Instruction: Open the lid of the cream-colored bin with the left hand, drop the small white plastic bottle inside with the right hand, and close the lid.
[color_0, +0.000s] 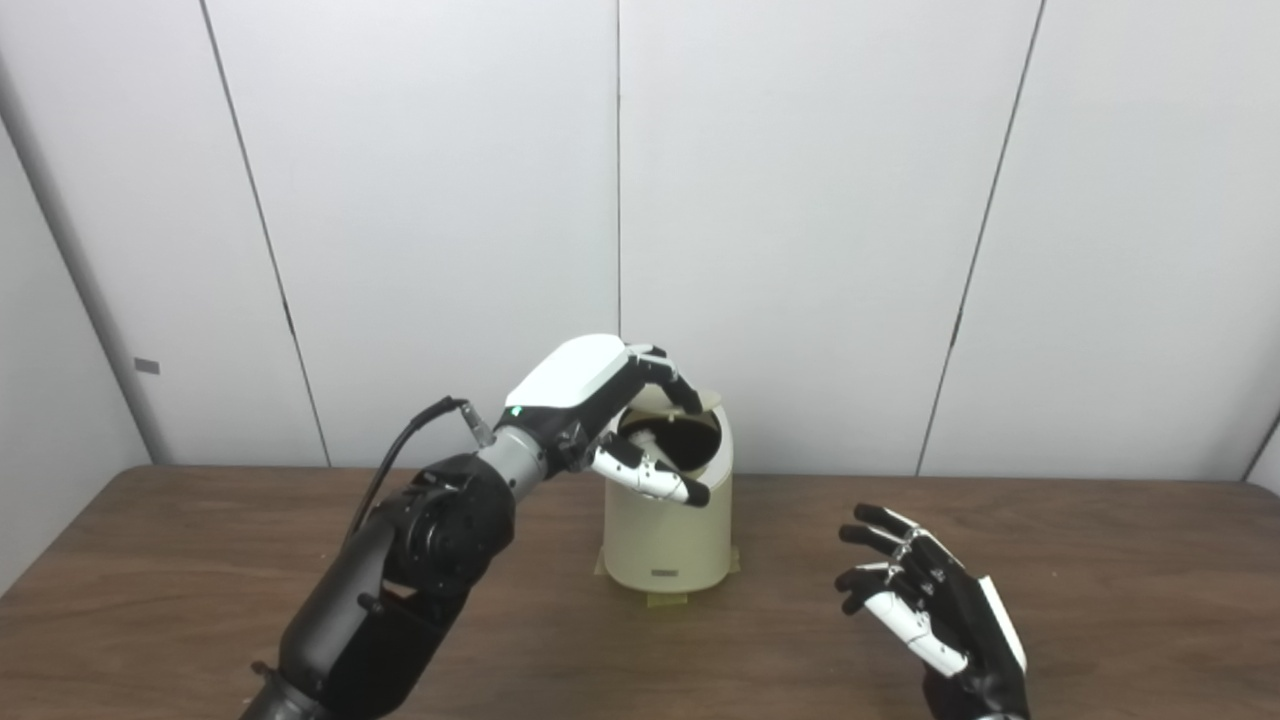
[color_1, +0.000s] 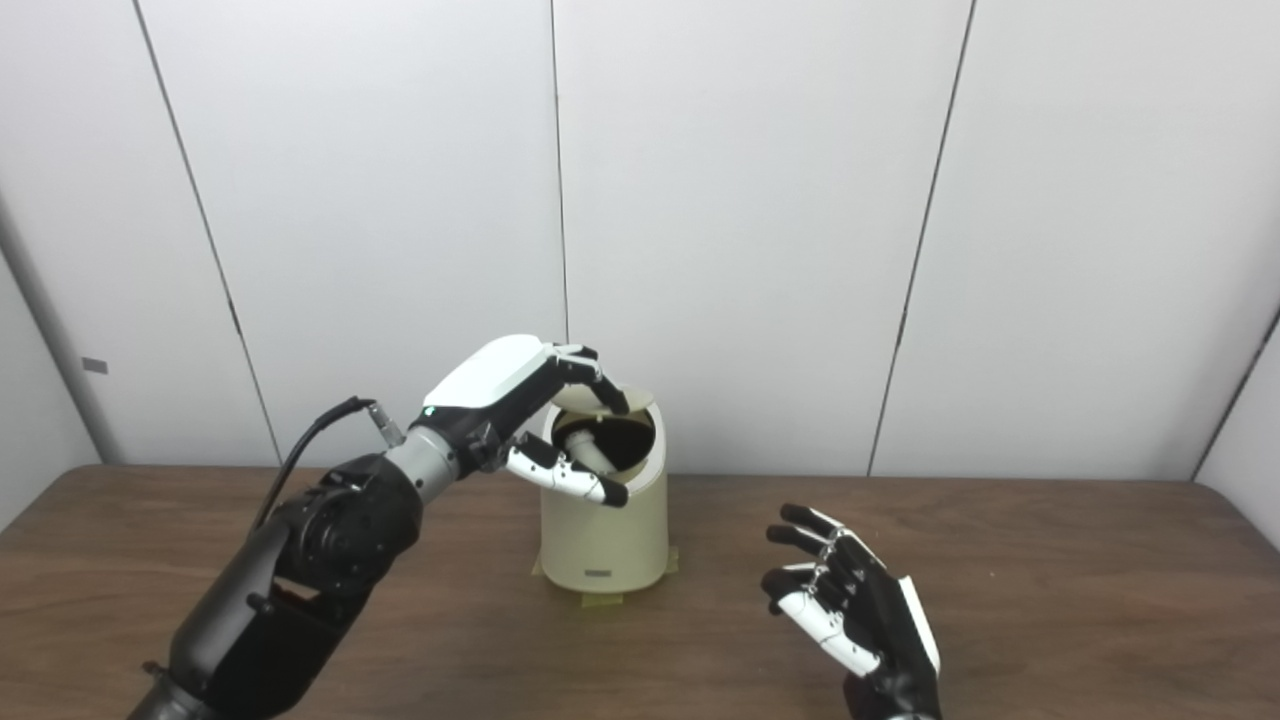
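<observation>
Cream-colored bin (color_0: 668, 530) with lid (color_0: 680, 400) under left hand (color_0: 600, 400) fingers; right hand (color_0: 925, 600) released, empty, beside it.

Wooden table (color_0: 1100, 560) — cream bin (color_0: 667, 545) (taped down)

Pale grey wall panels (color_0: 800, 200) are standing behind the scene, split by thin dark vertical seams. A dark brown wood-grain surface (color_0: 1100, 560) is stretching across the foreground, butting against the wall. Soft, even light is falling everywhere.
</observation>
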